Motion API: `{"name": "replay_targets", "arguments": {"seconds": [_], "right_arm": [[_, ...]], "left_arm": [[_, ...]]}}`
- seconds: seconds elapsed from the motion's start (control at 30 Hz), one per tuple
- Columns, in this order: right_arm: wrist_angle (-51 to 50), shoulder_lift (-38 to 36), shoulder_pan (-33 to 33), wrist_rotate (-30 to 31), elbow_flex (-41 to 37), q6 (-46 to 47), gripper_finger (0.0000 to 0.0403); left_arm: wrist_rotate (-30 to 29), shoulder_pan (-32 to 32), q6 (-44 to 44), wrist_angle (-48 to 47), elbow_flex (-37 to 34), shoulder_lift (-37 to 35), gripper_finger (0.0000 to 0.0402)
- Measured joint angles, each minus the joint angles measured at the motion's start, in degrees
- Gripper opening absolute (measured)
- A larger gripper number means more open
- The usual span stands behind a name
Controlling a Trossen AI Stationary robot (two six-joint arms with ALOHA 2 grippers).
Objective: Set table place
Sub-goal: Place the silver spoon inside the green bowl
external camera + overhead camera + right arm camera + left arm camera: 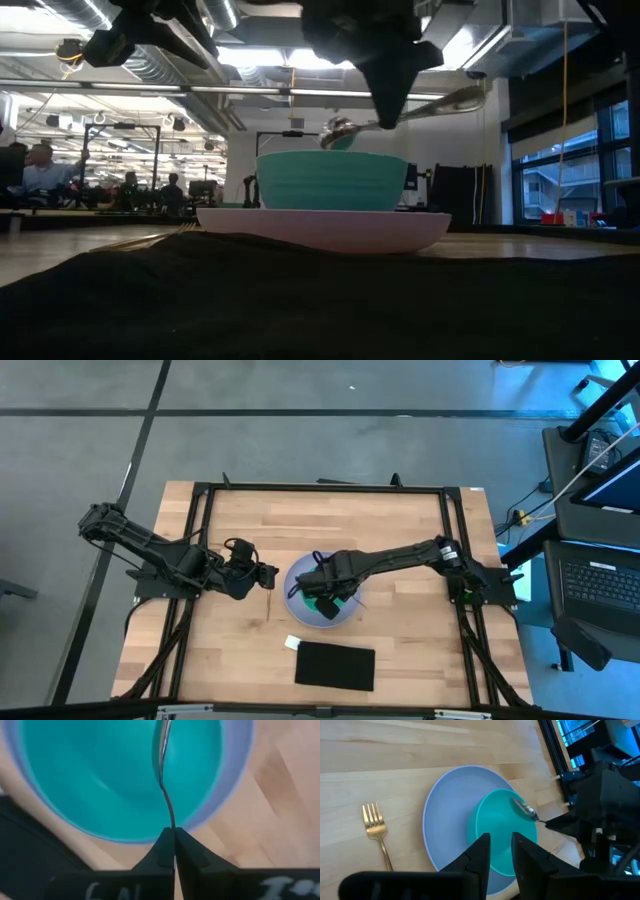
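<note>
Pinching the spoon [162, 780] partway along its handle, my right claw [173, 837] has both fingers pressed together on the thin metal. Spoon's bowl end juts out ahead of the claw, tilted slightly downward, hanging just above the rim of the teal bowl [100, 775] without touching it in the low view. Directly under that claw: the teal bowl, sitting on the lavender plate [447, 815], toward the plate's edge nearer my right arm. Plate rests on the wooden table [400, 520].

Left claw [499, 847] hovers just beside the plate's opposite edge, fingers a small gap apart, gripping nothing. Gold fork [376, 830] lies flat on the boards near it, off the plate. Farther out, toward the table's front edge, a black cloth [335, 665] with a small white card [293, 643] touching its corner.
</note>
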Motion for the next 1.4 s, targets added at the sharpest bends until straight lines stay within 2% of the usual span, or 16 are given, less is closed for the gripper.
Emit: {"name": "replay_targets", "arguments": {"seconds": [0.23, 0.37, 1.2, 1.4], "right_arm": [[2.2, 0.9, 0.1, -1.1, 0.1, 0.2, 0.0003], [2.1, 2.9, 0.1, -2.9, 0.0, -1.1, 0.0003], [7.0, 4.1, -2.5, -3.0, 0.0, -5.4, 0.0003], [6.1, 6.9, -2.5, -4.3, -0.1, -6.4, 0.0003]], "left_arm": [[0.0, 0.0, 0.0, 0.0, 0.0, 0.0, 0.0075], [0.0, 0.0, 0.0, 0.0, 0.0, 0.0, 0.0068], [0.0, 0.0, 0.0, 0.1, 0.0, 0.0, 0.0024], [0.0, 0.0, 0.0, 0.1, 0.0, 0.0, 0.0015]]}}
